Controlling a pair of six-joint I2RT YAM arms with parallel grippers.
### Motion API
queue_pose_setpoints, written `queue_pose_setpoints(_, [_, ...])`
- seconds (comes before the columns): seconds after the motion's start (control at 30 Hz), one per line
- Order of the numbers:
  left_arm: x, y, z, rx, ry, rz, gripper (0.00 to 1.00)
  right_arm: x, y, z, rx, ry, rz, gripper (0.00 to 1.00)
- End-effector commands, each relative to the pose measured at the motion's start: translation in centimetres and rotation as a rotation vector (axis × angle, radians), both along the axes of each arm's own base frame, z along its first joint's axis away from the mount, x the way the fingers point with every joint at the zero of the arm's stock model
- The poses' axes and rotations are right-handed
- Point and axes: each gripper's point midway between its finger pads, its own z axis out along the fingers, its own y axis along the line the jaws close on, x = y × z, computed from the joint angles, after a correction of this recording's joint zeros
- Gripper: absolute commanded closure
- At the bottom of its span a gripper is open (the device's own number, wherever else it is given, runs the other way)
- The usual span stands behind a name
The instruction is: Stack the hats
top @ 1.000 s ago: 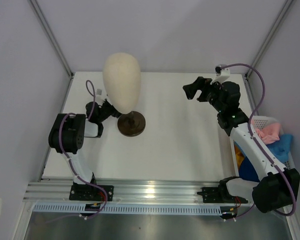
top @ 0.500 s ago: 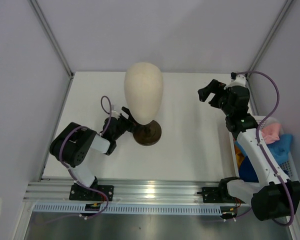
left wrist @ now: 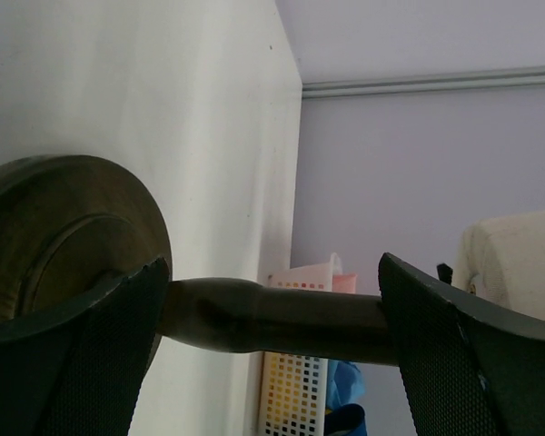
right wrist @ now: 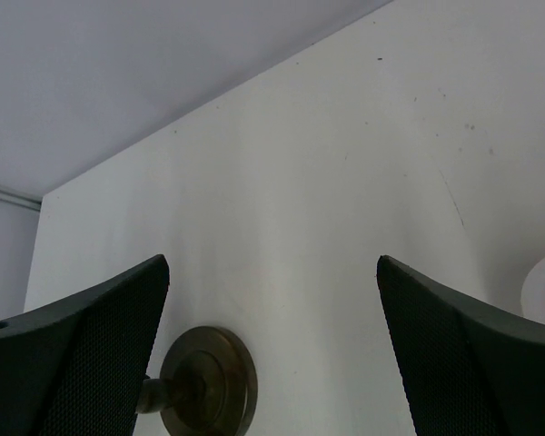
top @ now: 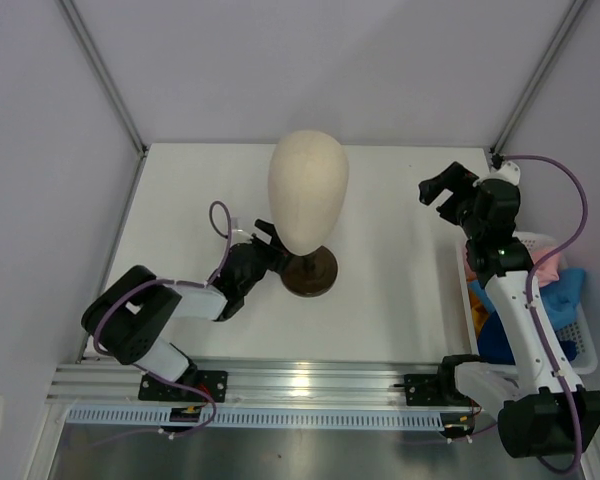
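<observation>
top external view, nearest first: the hats are bundled in a white basket (top: 583,350) at the right edge of the worktop (top: 380,300), beside the right arm. the navy hat (top: 498,342) and the yellow-orange hat (top: 477,312) show at the near end. the light blue hat (top: 572,285) and the pink hat (top: 543,265) lie a little farther back. they look jumbled, not nested, though the arm hides part of the heap. no hat lies on the open worktop.

farther in, on the left, the left jaws are released and spread wide at the foot of the cream head form (top: 308,190). in the left wrist view its dark stem (left wrist: 272,318) runs across the gap, with one finger (left wrist: 73,363) by the round brown base (top: 320,280) and the other toward the head. i cannot tell whether they touch it, and they are not clenched on it. the head form is bare.

farthest back, the right jaws are released and empty, above the far right of the worktop.

by my reading the stacking has not begun. all four hats have yet to come out of the basket and go one on another.
</observation>
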Motion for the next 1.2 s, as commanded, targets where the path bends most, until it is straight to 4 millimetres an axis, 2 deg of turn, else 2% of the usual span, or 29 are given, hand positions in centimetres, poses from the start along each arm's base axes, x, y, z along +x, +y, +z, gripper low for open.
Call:
queue_pose_setpoints(0.0, [-0.2,-0.6,1.2,-0.012,0.016,0.041,0.01,-0.8,-0.3,0.8,0.04,-0.015,-0.025,0.01])
queue_pose_setpoints(0.13, [-0.9,-1.2,0.8,0.0,0.095,0.073,0.0,-1.3,0.6,0.5,0.067,-0.009,0.015,0.01])
queue_pose_setpoints(0.23, [-1.0,-2.2,1.6,-0.008,0.08,0.053,0.01,-1.5,-0.1,-0.2,0.047,0.018,-0.017,0.0])
queue_pose_setpoints(0.33, [-1.3,-3.0,1.2,-0.007,0.11,0.021,0.01,-1.9,-1.5,-0.9,0.045,0.067,-0.089,0.01])
queue_pose_setpoints(0.43, [-3.2,-1.8,-1.0,0.077,0.209,0.003,0.01,-2.1,-2.5,-1.2,0.041,0.087,-0.139,0.01])
queue_pose_setpoints(0.47, [-4.2,-0.8,-2.7,0.141,0.269,0.01,0.0,-2.2,-2.5,-1.2,0.042,0.082,-0.139,0.0])
queue_pose_setpoints(0.5, [-4.4,0.1,-1.2,0.138,0.242,0.03,0.0,-2.3,-2.5,-1.3,0.045,0.076,-0.136,0.01])
queue_pose_setpoints(0.57, [-5.9,2.8,-2.7,0.258,0.276,0.055,0.01,-2.4,-2.0,-1.0,0.049,0.052,-0.105,0.01])
queue_pose_setpoints(0.6, [-5.7,4.5,-0.6,0.286,0.21,0.093,0.01,-2.5,-2.1,-1.0,0.035,0.05,-0.104,0.0])
queue_pose_setpoints(0.63, [-5.7,5.5,0.5,0.317,0.183,0.109,0.0,-2.6,-2.4,-0.8,0.02,0.049,-0.112,0.0])
queue_pose_setpoints(0.67, [-6.6,7.2,-0.1,0.401,0.207,0.117,0.01,-3.2,-3.2,-1.3,0.0,0.081,-0.146,0.01])
queue_pose_setpoints(0.7, [-6.6,8.0,1.1,0.43,0.173,0.119,0.0,-3.5,-4.1,-0.2,-0.012,0.074,-0.197,0.01])
queue_pose_setpoints(0.73, [-6.6,9.5,3.6,0.474,0.087,0.117,0.0,-4.5,-6.4,-0.8,-0.034,0.124,-0.31,0.01])
queue_pose_setpoints(0.77, [-7.5,10.7,3.3,0.535,0.104,0.1,0.01,-5.0,-7.0,-0.4,-0.036,0.133,-0.351,0.01])
queue_pose_setpoints(0.8, [-7.4,11.8,4.7,0.586,0.057,0.094,0.01,-5.6,-8.5,0.7,-0.027,0.122,-0.417,0.0])
queue_pose_setpoints(0.87, [-8.8,12.6,7.8,0.602,-0.016,0.048,0.01,-6.7,-10.1,0.5,-0.006,0.154,-0.487,0.01])
queue_pose_setpoints(0.93, [-9.6,13.4,8.8,0.667,-0.062,0.017,0.01,-8.0,-11.0,-0.5,0.02,0.205,-0.549,0.0])
queue_pose_setpoints(1.0, [-10.6,14.1,10.9,0.703,-0.099,0.005,0.0,-8.9,-12.3,-1.4,0.029,0.232,-0.607,0.01])
queue_pose_setpoints(1.03, [-10.9,14.4,11.1,0.745,-0.115,-0.014,0.0,-9.6,-12.6,-2.1,0.018,0.254,-0.618,0.0])
queue_pose_setpoints(1.13, [-12.0,14.6,12.6,0.799,-0.144,-0.071,0.01,-11.2,-13.6,-2.5,-0.041,0.28,-0.634,0.0])
queue_pose_setpoints(1.17, [-12.3,14.9,12.1,0.818,-0.119,-0.083,0.0,-11.7,-13.9,-2.6,-0.052,0.29,-0.647,0.01])
